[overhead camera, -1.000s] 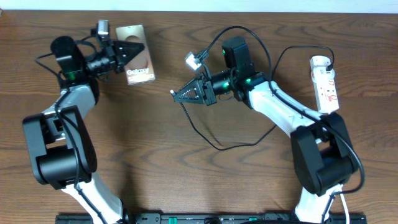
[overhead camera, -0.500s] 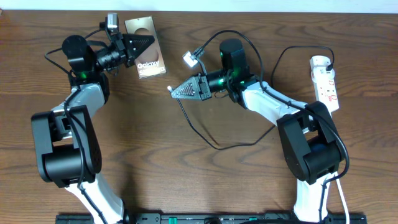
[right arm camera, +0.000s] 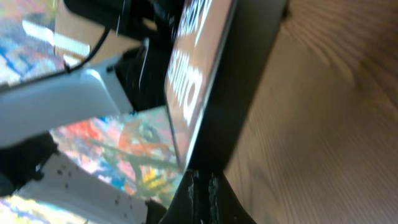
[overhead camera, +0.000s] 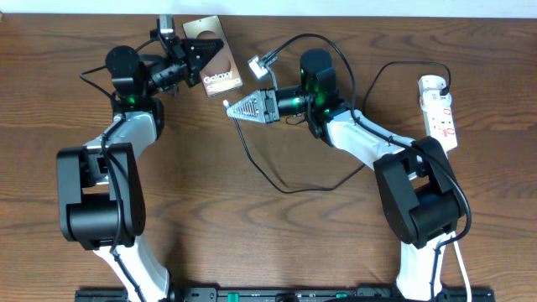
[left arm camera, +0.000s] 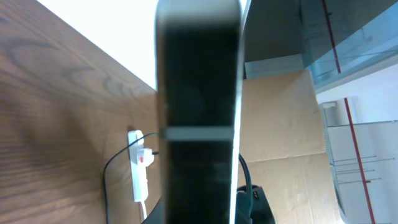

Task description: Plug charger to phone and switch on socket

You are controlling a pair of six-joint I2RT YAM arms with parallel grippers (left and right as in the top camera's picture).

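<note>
My left gripper (overhead camera: 204,54) is shut on the bronze-brown phone (overhead camera: 221,81) with "Galaxy" lettering and holds it near the table's far edge. In the left wrist view the phone (left arm camera: 199,112) is a dark upright bar filling the middle. My right gripper (overhead camera: 235,110) is shut on the tip of the charger, whose black cable (overhead camera: 289,191) loops over the table. The tip sits just off the phone's near end. In the right wrist view my jaws (right arm camera: 202,186) are pinched just below the phone's edge (right arm camera: 205,81). The white socket strip (overhead camera: 440,109) lies far right.
The table's far edge runs just behind the phone. The socket strip with a plug in it also shows in the left wrist view (left arm camera: 139,168). The slack cable loop lies between the two arms, with another black loop running to the strip's far end.
My left gripper has carried the phone right and toward the far edge. My right gripper with the charger tip has moved toward the far edge, close to the phone's near end.
</note>
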